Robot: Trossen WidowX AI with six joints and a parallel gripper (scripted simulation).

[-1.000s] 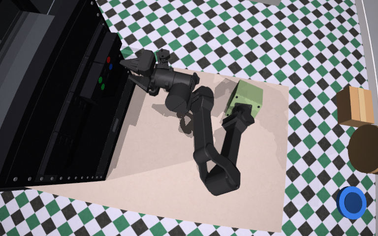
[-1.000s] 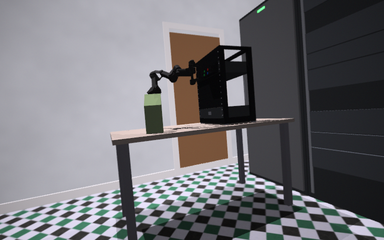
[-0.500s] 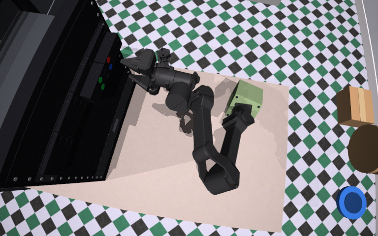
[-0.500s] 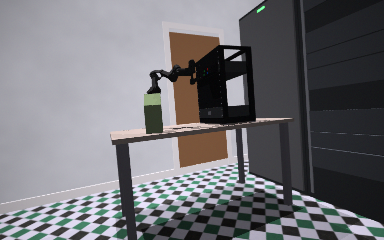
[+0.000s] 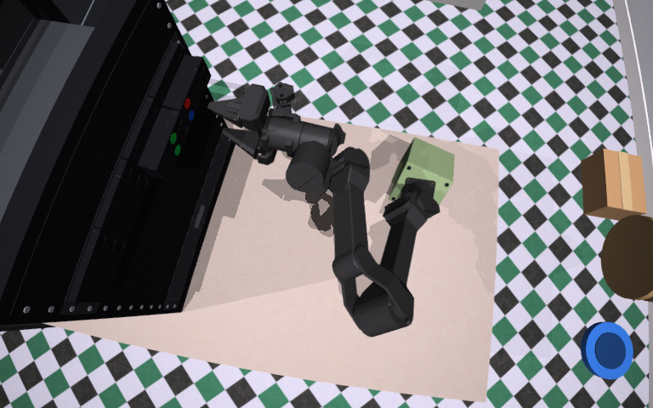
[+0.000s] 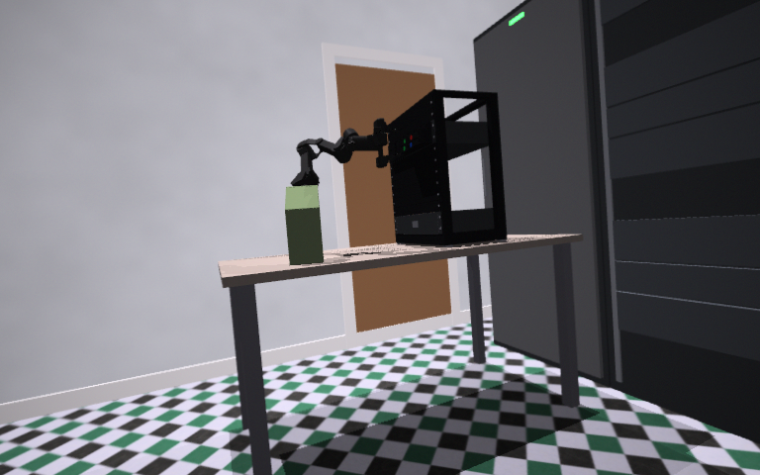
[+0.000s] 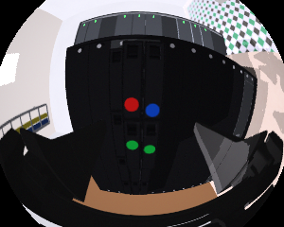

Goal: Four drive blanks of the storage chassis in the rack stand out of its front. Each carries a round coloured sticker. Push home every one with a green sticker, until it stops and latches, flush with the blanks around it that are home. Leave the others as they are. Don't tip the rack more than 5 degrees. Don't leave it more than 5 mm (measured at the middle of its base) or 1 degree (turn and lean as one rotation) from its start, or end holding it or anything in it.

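Note:
The black rack stands on the table with the storage chassis near its top. Four drive blanks stand out of the chassis front. They carry a red sticker, a blue sticker and two green stickers. In the wrist view the red sticker and blue sticker sit above the two green stickers. My gripper is open and empty, a short way in front of the chassis, pointing at the blanks. It touches nothing. The rack also shows in the exterior view.
The arm stands on a green block at the table's far side. On the floor are a cardboard box, a brown drum and a blue disc. A tall dark cabinet stands behind the rack.

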